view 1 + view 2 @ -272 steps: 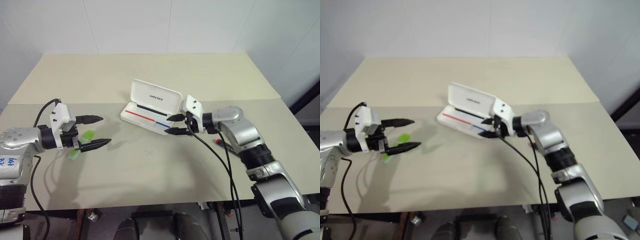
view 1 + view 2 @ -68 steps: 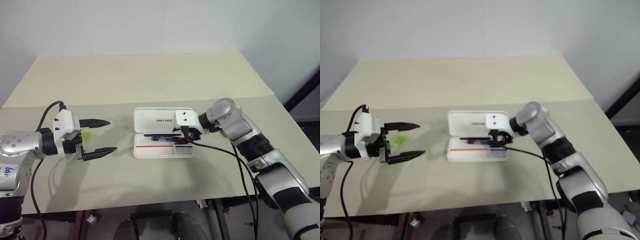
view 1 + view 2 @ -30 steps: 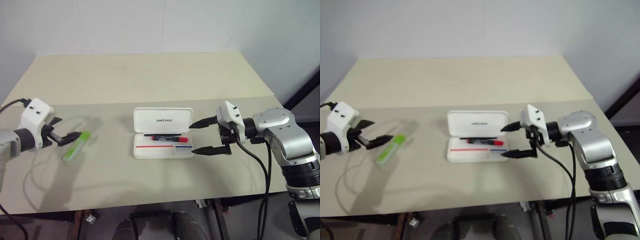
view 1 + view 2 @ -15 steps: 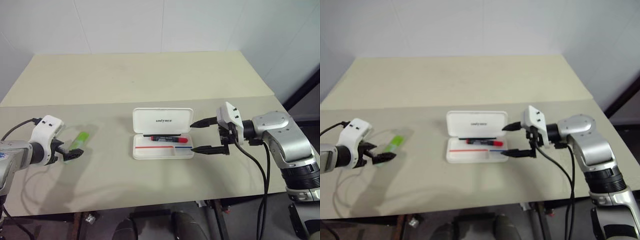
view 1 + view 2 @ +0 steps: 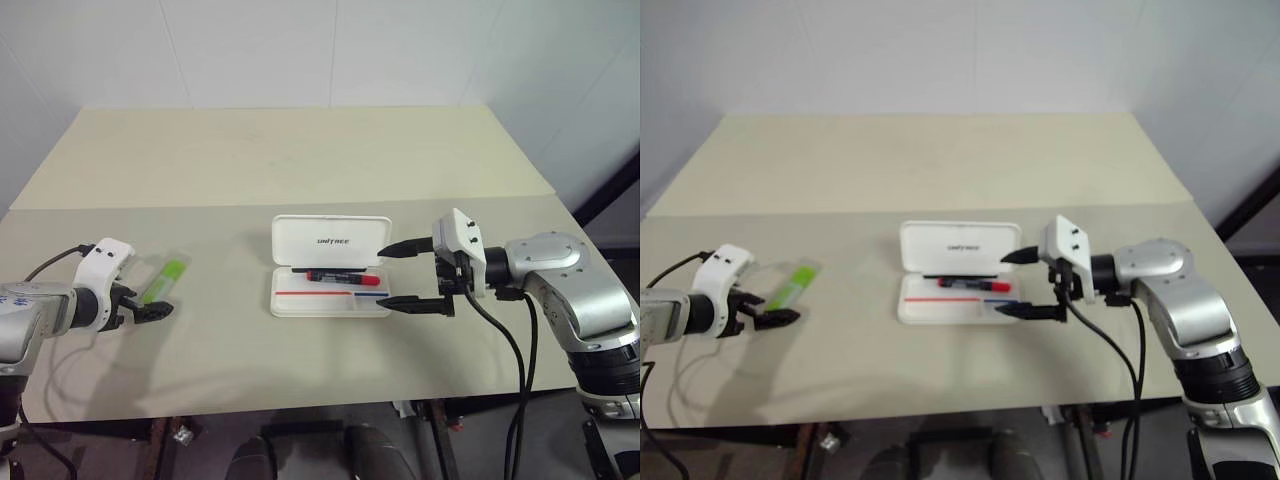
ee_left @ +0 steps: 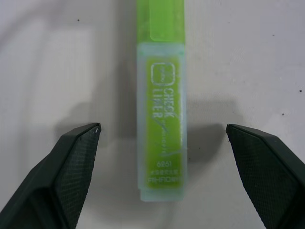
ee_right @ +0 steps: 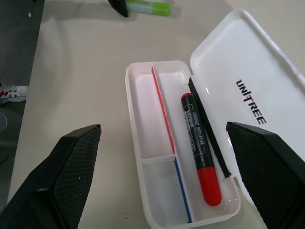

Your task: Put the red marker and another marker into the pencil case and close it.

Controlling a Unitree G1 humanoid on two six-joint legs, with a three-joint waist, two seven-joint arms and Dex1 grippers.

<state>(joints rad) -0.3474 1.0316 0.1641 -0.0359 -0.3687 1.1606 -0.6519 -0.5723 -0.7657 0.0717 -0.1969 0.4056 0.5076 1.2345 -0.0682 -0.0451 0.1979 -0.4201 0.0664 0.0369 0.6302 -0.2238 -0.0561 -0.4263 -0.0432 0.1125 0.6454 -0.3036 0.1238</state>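
Observation:
The white pencil case (image 5: pixel 330 303) lies open in the middle of the table, its lid (image 7: pixel 248 100) standing up. The red marker (image 5: pixel 340 277) rests inside the tray along the hinge side, also seen as the red marker (image 7: pixel 200 148). The other marker, a light-green highlighter (image 5: pixel 166 279), lies on the table at the left. My left gripper (image 5: pixel 143 309) is open low over it, its fingers on either side of the highlighter (image 6: pixel 160 119) with a gap on each side. My right gripper (image 5: pixel 381 275) hovers open just right of the case, pointing at it.
The tan table (image 5: pixel 300 160) has a seam running across it behind the case, and white walls stand behind. Its front edge runs well in front of both grippers. Black cables hang from both wrists.
My left gripper has sunk toward the table and tipped down, so its fingers now straddle the highlighter's near end. The right gripper has risen and opened beside the case.

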